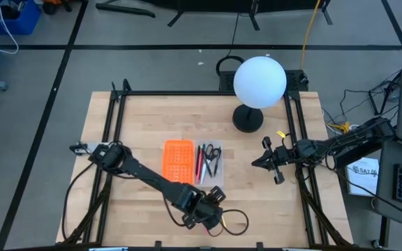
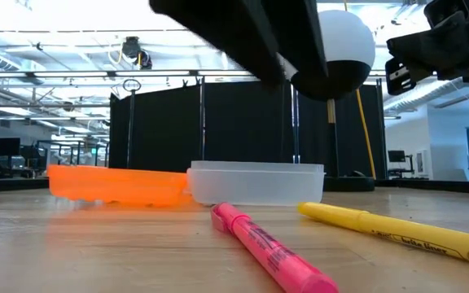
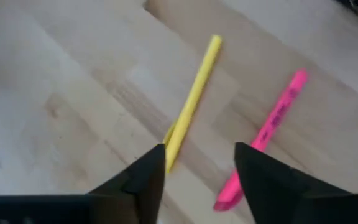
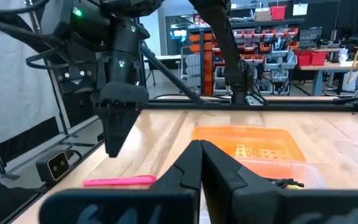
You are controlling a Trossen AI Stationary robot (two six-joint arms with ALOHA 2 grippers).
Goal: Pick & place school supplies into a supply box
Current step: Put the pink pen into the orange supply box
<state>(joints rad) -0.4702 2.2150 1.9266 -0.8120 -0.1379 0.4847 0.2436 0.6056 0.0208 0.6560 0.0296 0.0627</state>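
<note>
**Left tool spread above two pens at the table's near edge**

The left tool (image 3: 196, 165) hangs over the front part of the table (image 1: 145, 118), its two dark fingers (image 3: 143, 180) spread with a clear gap between them and nothing held. Just beyond the fingertips lie a yellow pen (image 3: 191, 102) and a pink pen (image 3: 267, 130), side by side on the wood, near each other but apart. In the low view both lie in front of the box (image 2: 256, 182), well short of it.

The clear box sits mid-table, joined along one side to an orange panel (image 1: 178, 160). In the high view it holds scissors (image 1: 215, 157) and a few thin pens, red and dark; how many I cannot tell.

The right tool (image 4: 201, 163) waits off to the right side of the table, raised above it, fingers pressed together and empty. A white globe lamp (image 1: 259, 82) stands at the far edge.
</note>
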